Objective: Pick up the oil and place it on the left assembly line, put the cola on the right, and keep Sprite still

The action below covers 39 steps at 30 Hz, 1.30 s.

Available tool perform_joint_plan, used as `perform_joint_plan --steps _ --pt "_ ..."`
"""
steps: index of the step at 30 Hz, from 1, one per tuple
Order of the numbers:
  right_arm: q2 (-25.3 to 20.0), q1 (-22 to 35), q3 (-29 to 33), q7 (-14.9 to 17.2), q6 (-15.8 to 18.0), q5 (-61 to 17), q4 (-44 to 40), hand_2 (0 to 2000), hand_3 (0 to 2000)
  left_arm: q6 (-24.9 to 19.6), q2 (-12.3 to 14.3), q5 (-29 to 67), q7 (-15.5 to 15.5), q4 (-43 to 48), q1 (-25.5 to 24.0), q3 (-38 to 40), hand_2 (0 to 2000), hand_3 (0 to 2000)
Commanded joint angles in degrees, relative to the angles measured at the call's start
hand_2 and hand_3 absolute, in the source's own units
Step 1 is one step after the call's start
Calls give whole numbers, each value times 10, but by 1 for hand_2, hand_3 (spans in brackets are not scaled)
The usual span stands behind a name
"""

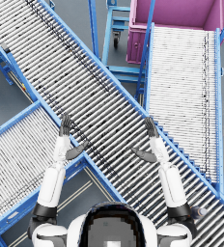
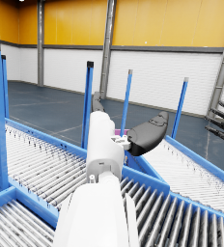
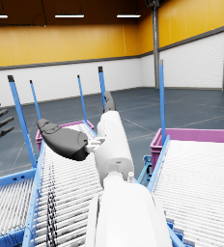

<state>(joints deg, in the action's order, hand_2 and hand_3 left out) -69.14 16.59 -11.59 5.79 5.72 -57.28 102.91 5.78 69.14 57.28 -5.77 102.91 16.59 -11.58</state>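
My left hand (image 1: 67, 137) and right hand (image 1: 152, 137) hang raised over the middle conveyor (image 1: 99, 96). Their fingers are spread apart and hold nothing. I judge they are placed ready for bottles that come along it. I see no oil, cola or Sprite. A small grey thing (image 1: 197, 211) near the right elbow is too small to tell. The rollers are thin metal tubes in blue frames. The left conveyor (image 1: 17, 154) and the right conveyor (image 1: 181, 87) lie on each side, and a pink plastic bin (image 1: 176, 12) stands at the far right.
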Motion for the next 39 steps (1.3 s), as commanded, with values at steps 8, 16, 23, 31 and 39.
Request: perform_joint_plan --steps 8,16,23,31,39 --pt "0 0 0 0 0 0 0 0 0 0 0 0 0 0 0 0 0 0" --pt "0 0 0 0 0 0 0 0 0 0 0 0 0 0 0 0 0 0" --pt "0 0 0 0 0 0 0 0 0 0 0 0 0 0 0 0 0 0" --pt "0 0 0 0 0 0 0 0 0 0 0 0 0 0 0 0 0 0" --pt "0 0 0 0 0 0 0 0 0 0 0 0 0 0 0 0 0 0"
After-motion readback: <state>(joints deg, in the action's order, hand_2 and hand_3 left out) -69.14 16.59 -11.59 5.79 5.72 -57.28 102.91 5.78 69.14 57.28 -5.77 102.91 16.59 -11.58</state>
